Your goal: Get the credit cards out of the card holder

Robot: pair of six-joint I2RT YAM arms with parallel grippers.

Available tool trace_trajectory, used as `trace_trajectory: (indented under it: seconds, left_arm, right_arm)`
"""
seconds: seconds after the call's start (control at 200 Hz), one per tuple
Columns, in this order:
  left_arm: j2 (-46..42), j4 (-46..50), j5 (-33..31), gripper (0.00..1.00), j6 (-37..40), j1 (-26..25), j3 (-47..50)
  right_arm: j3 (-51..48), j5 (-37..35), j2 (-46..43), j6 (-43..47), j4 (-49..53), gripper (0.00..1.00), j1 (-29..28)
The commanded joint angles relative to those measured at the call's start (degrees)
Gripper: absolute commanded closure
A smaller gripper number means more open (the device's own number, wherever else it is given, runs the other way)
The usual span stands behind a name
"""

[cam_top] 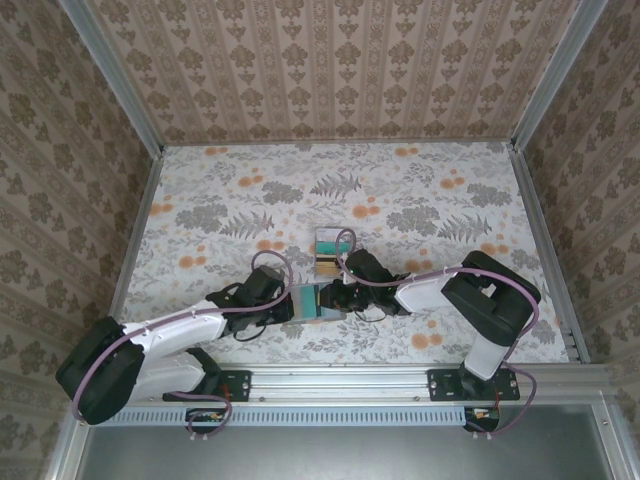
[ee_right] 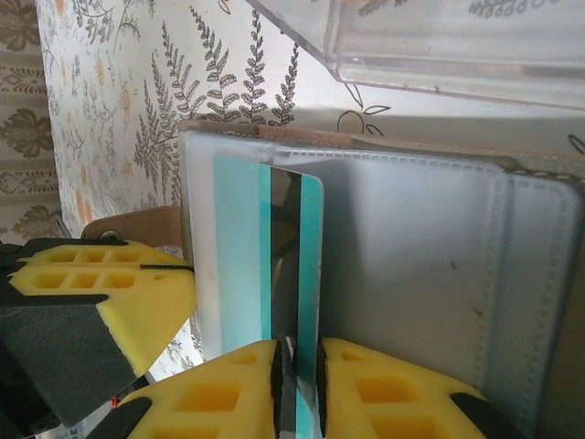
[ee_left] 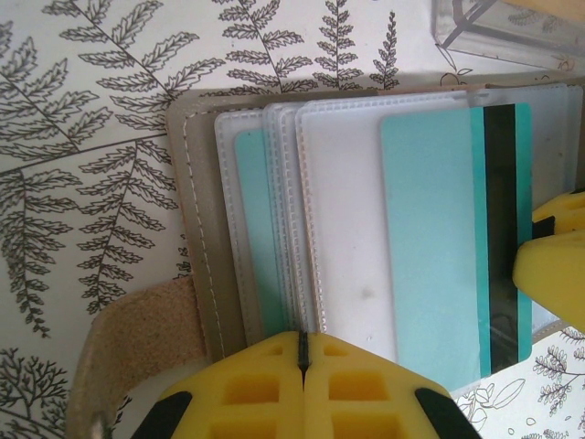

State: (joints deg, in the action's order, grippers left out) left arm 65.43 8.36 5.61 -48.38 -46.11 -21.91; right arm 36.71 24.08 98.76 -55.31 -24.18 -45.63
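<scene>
The card holder (cam_top: 308, 301) lies open on the floral table between both grippers. Its brown rim (ee_left: 196, 229) frames several clear pockets (ee_right: 430, 265). A teal credit card (ee_left: 430, 229) with a black stripe sticks partway out of the front pocket. My left gripper (ee_left: 302, 340) is shut on the pockets' near edge. My right gripper (ee_right: 297, 361) straddles the free end of the teal card (ee_right: 311, 238), its jaws a little apart with a slim gap beside the card. A second teal card (ee_left: 251, 229) sits in a rear pocket.
A clear plastic tray (cam_top: 328, 255) with a small stack of coloured cards stands just beyond the holder, its wall (ee_right: 439, 46) close above the pockets. The holder's tan strap (ee_left: 137, 329) sticks out beside my left fingers. Patterned walls enclose the table.
</scene>
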Motion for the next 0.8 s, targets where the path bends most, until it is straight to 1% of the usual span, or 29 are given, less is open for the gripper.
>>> trace_trajectory:
  seconds: [0.0, 0.13, 0.25, 0.555, 0.795]
  left_arm:
    - [1.6, 4.5, -2.0, 1.0, 0.7, 0.0, 0.5]
    - [1.6, 4.6, -2.1, 1.0, 0.7, 0.0, 0.6]
    - [1.5, 4.6, -2.2, 1.0, 0.7, 0.0, 0.6]
    - [0.8, 4.9, -2.4, 1.0, 0.8, 0.0, 0.9]
    - [0.7, 5.1, -2.4, 1.0, 0.9, 0.0, 0.9]
  right_arm:
    - [0.8, 0.6, 1.4, -0.4, 0.6, 0.83, -0.5]
    - [0.2, -0.7, 0.5, -0.2, 1.5, 0.94, -0.5]
    - [-0.9, -1.8, -0.8, 0.2, 2.6, 0.99, -0.1]
    - [-4.7, -2.3, -4.1, 1.2, 3.8, 1.0, 2.1]
    - [-7.8, -1.9, -7.0, 2.4, 4.7, 1.0, 4.9]
